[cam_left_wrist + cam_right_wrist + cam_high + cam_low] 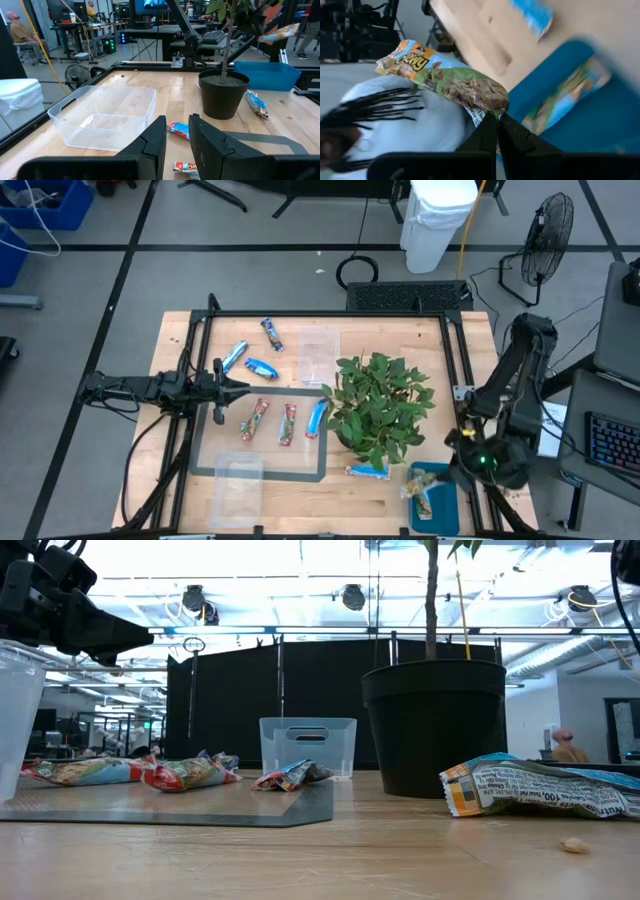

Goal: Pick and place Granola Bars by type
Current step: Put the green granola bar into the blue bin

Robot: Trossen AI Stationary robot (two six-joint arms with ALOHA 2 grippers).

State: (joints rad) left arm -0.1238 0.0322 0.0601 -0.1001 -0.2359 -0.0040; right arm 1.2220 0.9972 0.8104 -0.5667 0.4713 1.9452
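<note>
Bright, even overhead light fills the high view, with faint shadows. In the low view, ceiling lamps (345, 595) glare white across the top of the frame, silhouetting the plant pot (433, 725). The right wrist view is motion-blurred, especially the teal tray (600, 115) at lower right.

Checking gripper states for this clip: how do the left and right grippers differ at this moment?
The left gripper hovers empty over the grey mat, fingers slightly parted; the right gripper is shut on a green-and-beige granola bar above the teal tray. The left sits at the table's left side, the right at its right corner.
</note>
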